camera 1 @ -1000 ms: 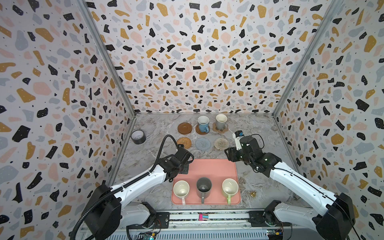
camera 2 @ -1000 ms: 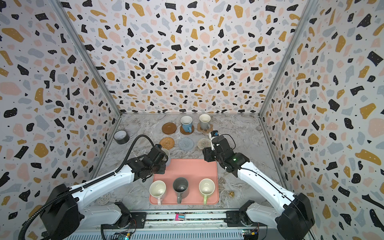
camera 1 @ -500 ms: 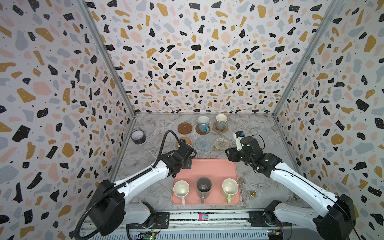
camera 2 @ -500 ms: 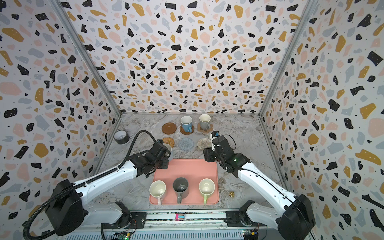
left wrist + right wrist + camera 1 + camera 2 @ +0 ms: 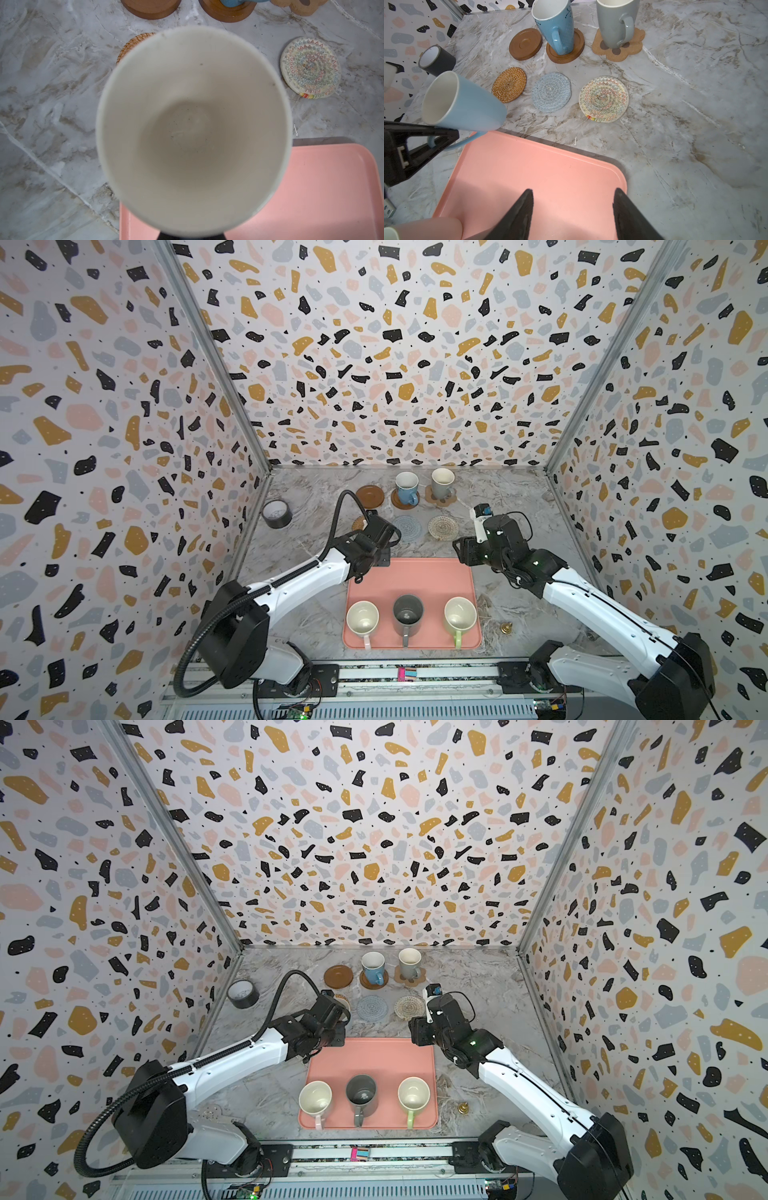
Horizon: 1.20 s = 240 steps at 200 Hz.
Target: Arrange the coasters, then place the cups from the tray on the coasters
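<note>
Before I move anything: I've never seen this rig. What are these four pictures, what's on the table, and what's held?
Two white robot arms share a marble table. Two pictures look down from overhead; the other two come from a camera on each wrist. The left arm has its jaws shut on the handle of a light blue ceramic mug, held near the salmon-pink rectangular tray. The right arm has open, empty jaws. On the tray stand a pale pink mug, a dark grey mug and a light green mug. Behind, a deeper blue mug sits on a brown wooden disc, a grey-beige mug on a tan paw-shaped mat. Four coasters are bare: a second wooden disc, tan rattan round, pale blue round, cream round.
</note>
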Tool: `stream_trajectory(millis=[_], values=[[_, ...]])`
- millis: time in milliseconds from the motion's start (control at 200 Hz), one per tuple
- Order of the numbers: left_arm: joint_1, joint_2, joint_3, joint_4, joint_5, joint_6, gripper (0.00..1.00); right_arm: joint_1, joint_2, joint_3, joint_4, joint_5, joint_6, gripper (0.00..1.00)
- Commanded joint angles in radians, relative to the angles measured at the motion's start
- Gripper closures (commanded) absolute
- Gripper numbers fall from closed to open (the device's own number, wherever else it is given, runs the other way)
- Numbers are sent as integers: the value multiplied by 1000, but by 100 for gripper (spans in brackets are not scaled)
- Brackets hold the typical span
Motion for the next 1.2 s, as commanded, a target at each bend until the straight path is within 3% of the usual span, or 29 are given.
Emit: stream_trajectory(millis=[0,1196], values=[[20,19,82,72,-39,-13,89,-4,-27,-3,-10,-8,13,37],[114,245,316,90,-134,-64,89,-30,-144,-41,-58,-42,7,37]])
